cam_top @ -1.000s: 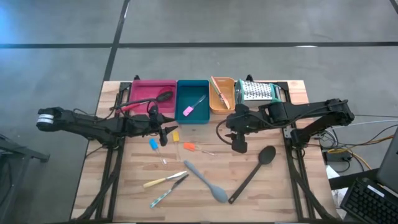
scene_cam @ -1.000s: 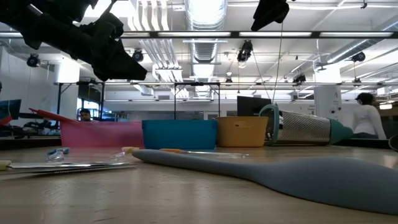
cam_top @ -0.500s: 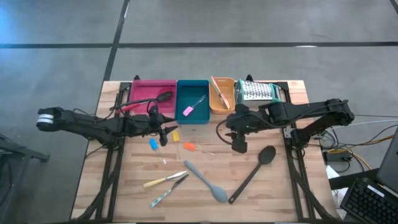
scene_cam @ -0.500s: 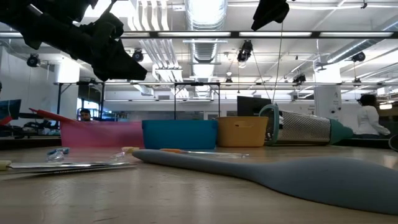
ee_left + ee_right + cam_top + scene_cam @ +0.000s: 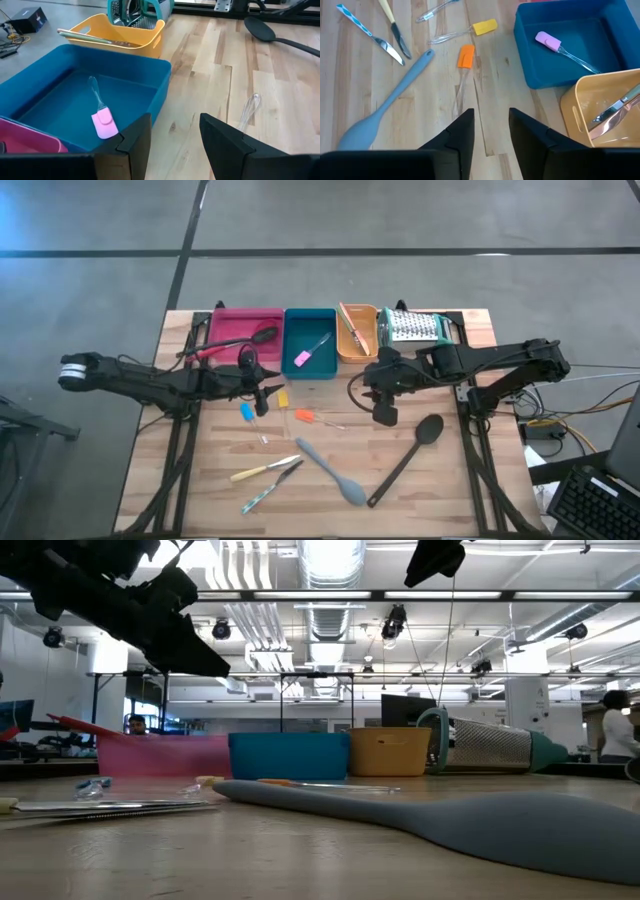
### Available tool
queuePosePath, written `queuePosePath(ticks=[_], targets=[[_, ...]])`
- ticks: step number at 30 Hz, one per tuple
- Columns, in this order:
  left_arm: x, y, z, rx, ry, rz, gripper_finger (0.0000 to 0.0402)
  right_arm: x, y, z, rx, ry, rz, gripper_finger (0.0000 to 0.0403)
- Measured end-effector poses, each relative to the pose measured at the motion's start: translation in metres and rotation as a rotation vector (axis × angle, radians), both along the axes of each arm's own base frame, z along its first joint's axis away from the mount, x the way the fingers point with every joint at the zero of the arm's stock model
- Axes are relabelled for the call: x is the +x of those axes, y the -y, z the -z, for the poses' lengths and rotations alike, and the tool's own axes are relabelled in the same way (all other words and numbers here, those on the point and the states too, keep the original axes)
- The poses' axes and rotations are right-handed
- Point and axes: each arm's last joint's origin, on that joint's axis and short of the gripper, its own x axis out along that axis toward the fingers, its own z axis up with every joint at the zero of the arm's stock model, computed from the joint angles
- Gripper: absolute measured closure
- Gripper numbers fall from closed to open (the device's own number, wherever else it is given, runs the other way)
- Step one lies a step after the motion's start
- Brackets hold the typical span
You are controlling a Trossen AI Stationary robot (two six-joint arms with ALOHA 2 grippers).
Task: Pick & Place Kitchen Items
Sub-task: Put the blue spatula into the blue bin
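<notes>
My left gripper [image 5: 266, 392] [image 5: 175, 131] is open and empty, hovering just near of the teal tray [image 5: 310, 342] and beside a yellow-handled tool [image 5: 281, 398] and a blue-handled tool [image 5: 246, 412]. My right gripper [image 5: 383, 415] [image 5: 491, 125] is open and empty above the table, right of an orange-handled tool [image 5: 304, 416] [image 5: 466, 56]. A grey spoon [image 5: 330, 472], a long black spoon [image 5: 408, 456], a yellow-handled knife [image 5: 260, 471] and a blue-patterned knife [image 5: 268, 489] lie flat on the table. A pink-headed tool [image 5: 102, 122] lies in the teal tray.
The pink tray [image 5: 244, 330] holds a black spoon and a red spatula. The orange tray [image 5: 357, 332] holds utensils. The metal grater [image 5: 414, 327] lies at the far right. Bare wood shows along the near edge and at the near right.
My left gripper has dipped a little lower over the table. A person in the room behind has walked toward the right.
</notes>
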Motion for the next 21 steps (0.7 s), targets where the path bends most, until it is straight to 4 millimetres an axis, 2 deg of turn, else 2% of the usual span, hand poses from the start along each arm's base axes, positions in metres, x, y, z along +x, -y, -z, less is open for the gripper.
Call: queuePosePath(ticks=[21], targets=[[0.0007,-0.0001,-0.0015,-0.001,0.018,-0.001,0.0229,-0.0007,-0.0010,0.0006,0.082,0.000,0.077,0.0360]])
